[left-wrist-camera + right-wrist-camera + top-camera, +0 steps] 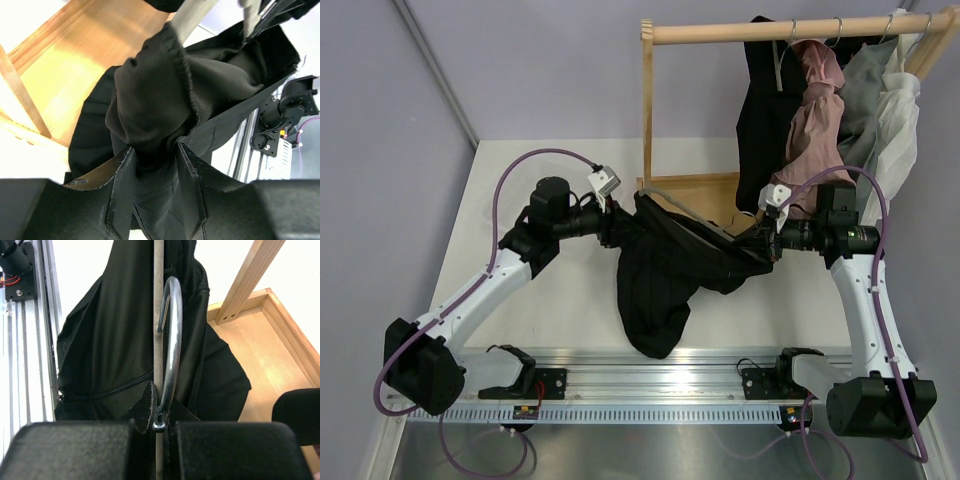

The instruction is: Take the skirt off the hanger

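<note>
The left arm [490, 280] rises from its base at the near left corner, is bent at the elbow and is turned right, so that its wrist lies level over the tabletop [555, 320]. The right arm [860, 300] stands nearly upright from its base and is bent left at the wrist. The two wrists face each other, and the skirt [660, 280] is slung between them above the middle of the tabletop, its longest fold drooping toward the near side.

The left wrist view shows what the overhead view hides. The left end effector [155, 172] is partly closed, with a thick bunch of the skirt's hemmed edge lying loosely between its fingers [122, 187].

In the right wrist view the right end effector [160, 415] is seen fully closed on the hanger [158, 300]. It grips at the foot of the metal hook [173, 330], which curves away from the fingers, and the grey bar runs straight out with black cloth draped on both sides. Only the overhead view shows that the skirt's low fold reaches almost to the aluminium rail [650, 385] at the near edge.

The wooden rack [647, 110] stands just behind, and its base tray [695, 188] is partly covered by the skirt's far edge. The hanging clothes [815, 110] are close behind the right wrist. White tabletop is seen between the skirt and the left forearm, and again between the skirt and the right arm.
</note>
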You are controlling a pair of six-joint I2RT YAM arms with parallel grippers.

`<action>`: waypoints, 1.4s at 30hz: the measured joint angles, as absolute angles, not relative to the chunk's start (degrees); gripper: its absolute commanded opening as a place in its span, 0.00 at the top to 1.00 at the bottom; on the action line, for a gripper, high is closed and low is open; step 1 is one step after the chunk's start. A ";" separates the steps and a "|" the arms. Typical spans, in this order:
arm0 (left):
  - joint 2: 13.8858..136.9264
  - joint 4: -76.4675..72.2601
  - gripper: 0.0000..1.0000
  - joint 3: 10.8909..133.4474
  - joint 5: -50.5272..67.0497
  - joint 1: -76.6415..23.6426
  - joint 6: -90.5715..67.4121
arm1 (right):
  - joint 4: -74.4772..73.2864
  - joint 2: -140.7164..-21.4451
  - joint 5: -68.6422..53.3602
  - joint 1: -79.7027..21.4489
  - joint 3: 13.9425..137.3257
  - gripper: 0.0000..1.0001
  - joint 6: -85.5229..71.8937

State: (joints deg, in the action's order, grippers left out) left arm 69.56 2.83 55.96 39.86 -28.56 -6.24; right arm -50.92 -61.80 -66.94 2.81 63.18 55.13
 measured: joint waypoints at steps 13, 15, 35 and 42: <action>69.54 0.14 0.83 56.01 43.55 -28.56 -7.22 | -51.44 -61.95 -66.61 2.20 62.65 1.00 56.84; 69.54 0.32 0.97 56.01 43.55 -28.56 -7.09 | -51.51 -62.00 -66.57 2.20 62.65 1.00 56.86; 58.85 14.22 1.00 47.77 34.50 -23.14 -2.96 | -49.93 -63.64 -66.11 1.67 63.75 1.00 54.54; 60.58 15.90 0.90 45.69 35.44 -20.05 -6.09 | -53.78 -64.29 -69.10 1.65 65.12 1.00 57.52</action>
State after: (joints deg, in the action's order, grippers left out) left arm 60.58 15.90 45.69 35.44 -20.05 -6.09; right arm -53.78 -64.29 -69.10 1.65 65.12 57.52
